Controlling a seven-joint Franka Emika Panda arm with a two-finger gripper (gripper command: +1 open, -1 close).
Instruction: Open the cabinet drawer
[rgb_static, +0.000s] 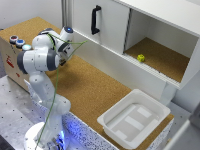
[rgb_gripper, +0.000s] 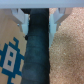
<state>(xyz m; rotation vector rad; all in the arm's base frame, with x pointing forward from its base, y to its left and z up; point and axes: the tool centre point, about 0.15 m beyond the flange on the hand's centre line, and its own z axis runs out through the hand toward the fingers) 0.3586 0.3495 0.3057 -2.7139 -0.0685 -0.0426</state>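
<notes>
White tub near, at the exterior view's right, on the cork-topped bench. Arm at the exterior view's left, folded over the bench edge. End effector spread, fingers apart, gripping nothing, above a dark strip between a patterned surface and cork. Cabinet far: door with black handle closed, right compartment open, small yellow object inside.
</notes>
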